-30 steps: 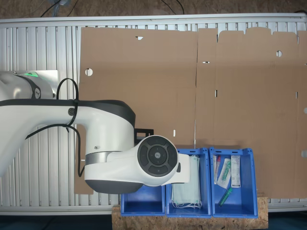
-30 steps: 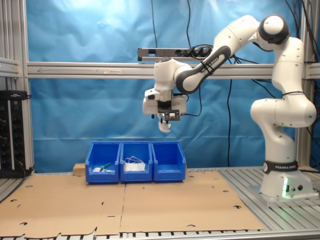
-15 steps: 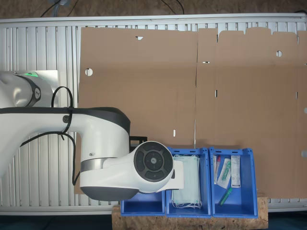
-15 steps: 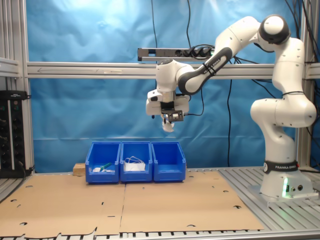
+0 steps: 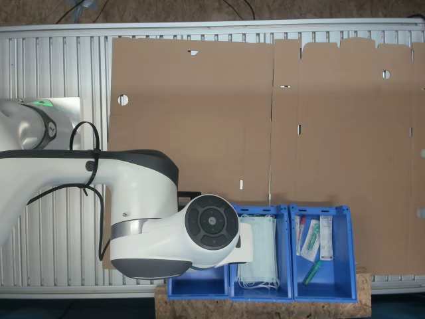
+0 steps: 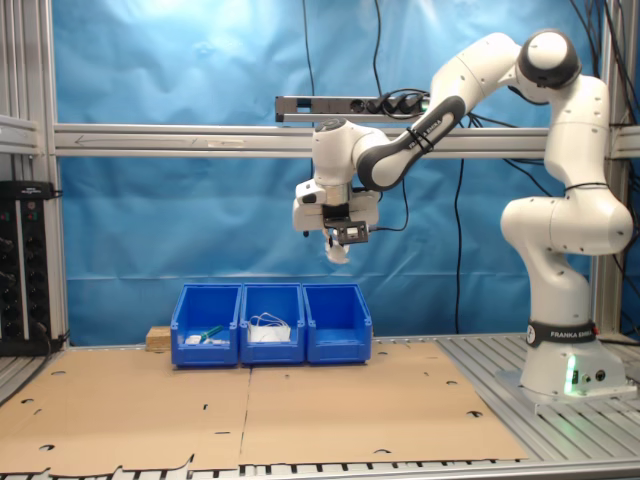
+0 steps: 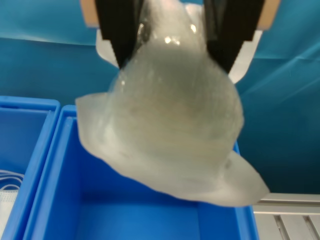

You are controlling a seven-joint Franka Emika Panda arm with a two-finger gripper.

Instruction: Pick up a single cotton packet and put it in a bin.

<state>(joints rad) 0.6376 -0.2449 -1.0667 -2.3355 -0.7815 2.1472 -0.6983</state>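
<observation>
Three blue bins sit side by side at the far edge of the brown cardboard sheet point(image 6: 250, 405) that covers the table. The big white robot arm point(image 6: 560, 200) stands at the second exterior view's right and reaches high up over the bins.

The bin at the second exterior view's right point(image 6: 338, 322) looks empty inside from the wrist view. The middle bin point(image 6: 272, 322) holds pale green face masks point(image 5: 257, 252). The bin at the second exterior view's left point(image 6: 207, 322) holds long thin wrapped items point(image 5: 310, 238).

The gripper point(image 6: 337, 245) hangs in the air well above the bins, over the bin at the second exterior view's right. Its two black fingers point(image 7: 116, 27) are pressed close on the top of the cotton packet point(image 7: 172, 127), pinching it between them. The cotton packet is clear and crinkly with something white and soft inside. It hangs down from the fingers and touches nothing else. In the wrist view the empty blue bin point(image 7: 60, 150) is right under it.
</observation>
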